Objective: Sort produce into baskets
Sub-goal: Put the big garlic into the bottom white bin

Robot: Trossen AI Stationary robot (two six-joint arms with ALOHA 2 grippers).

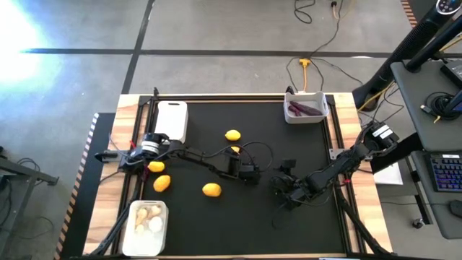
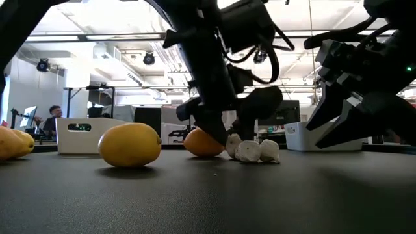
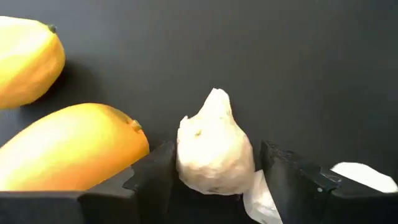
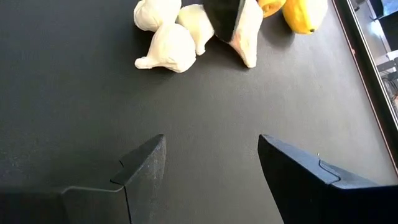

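Note:
A whitish lumpy piece (image 3: 214, 134) lies on the black mat between the fingers of my left gripper (image 3: 216, 163), which is open and slants down over mid-table (image 1: 251, 175). Three more whitish pieces (image 4: 168, 46) lie beside it, and two lemons (image 3: 68, 149) lie close by. My right gripper (image 4: 211, 165) hangs open just to the right (image 1: 280, 189), above bare mat, with nothing between its fingers. One basket (image 1: 148, 237) holds whitish pieces, another (image 1: 306, 118) purple pieces, and a third (image 1: 172, 119) stands at the far left. My left gripper comes at the whitish piece slanting down from above, one finger on each side of its wide end (image 3: 186, 171). One finger (image 3: 155, 177) seems to lie against its side; beside the other (image 3: 286, 180) a thin gap shows. The piece rests on the mat.
More lemons lie on the mat: one (image 1: 211, 189) in the near middle, one (image 1: 232, 135) farther back, two (image 1: 160, 177) near the left arm's base. Cables run over the mat beside the left arm. A person sits in the room behind the table.

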